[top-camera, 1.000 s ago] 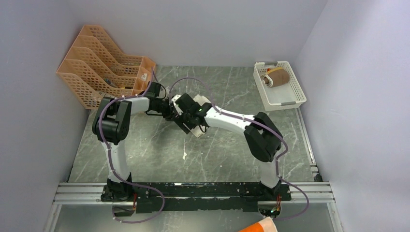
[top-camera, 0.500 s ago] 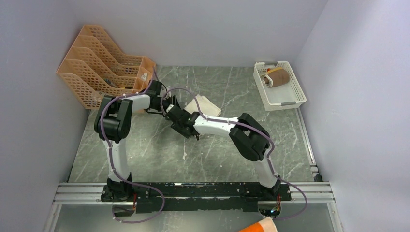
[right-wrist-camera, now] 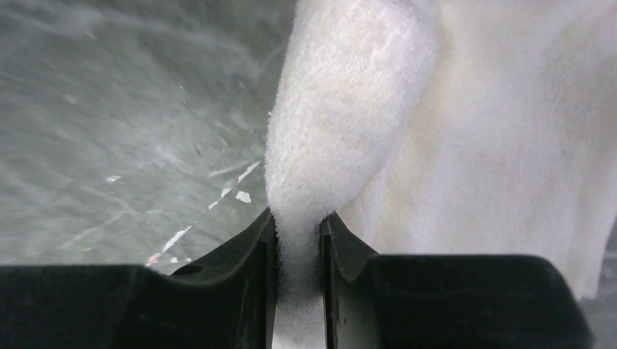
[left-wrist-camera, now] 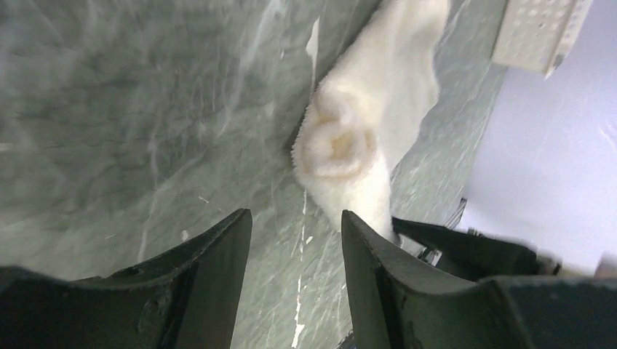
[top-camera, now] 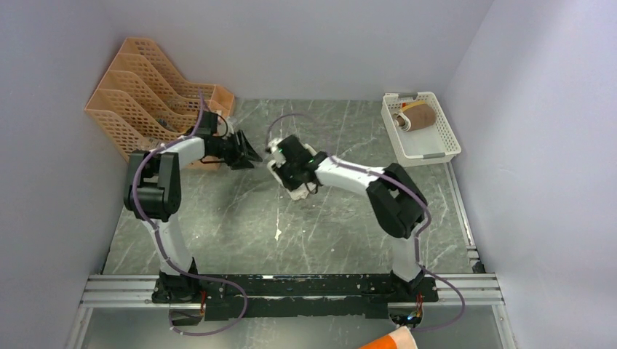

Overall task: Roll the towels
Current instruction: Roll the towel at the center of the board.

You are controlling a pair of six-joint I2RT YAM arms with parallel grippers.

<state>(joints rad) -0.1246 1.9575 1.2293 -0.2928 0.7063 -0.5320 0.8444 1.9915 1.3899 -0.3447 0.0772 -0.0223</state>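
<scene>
1. We see the right gripper (right-wrist-camera: 298, 217) nipped nearly closed on a fold of the cream-white towel (right-wrist-camera: 349, 109). The pile is squeezed between its two fingers, and the rest of the cloth bulges out ahead of them.
2. The left gripper (left-wrist-camera: 295, 222) stands about half open with nothing between its fingers. It hangs over the dark marbled table (top-camera: 240, 218).
3. The coming move turns on this relation: the cream-white towel lies straight ahead of the left gripper, near it but apart. A coiled end faces that wrist camera.
4. We judge that the towel's long axis runs across the left gripper's pointing direction, roughly from the back to the front of the table. The overhead view hides most of the cloth under the right wrist, so we hold this loosely.
5. The right arm is the nearer one, being already on the cloth. The left would have to come forward and a little to its right to meet the coiled end.
6. The white perforated basket (top-camera: 431, 155) at the far right corner holds the brown-tan towel (top-camera: 420, 116), which looks already rolled.
7. The orange file rack (top-camera: 145, 94) stands at the far left, just behind the left gripper. We cannot tell what, if anything, is in its slots.
</scene>
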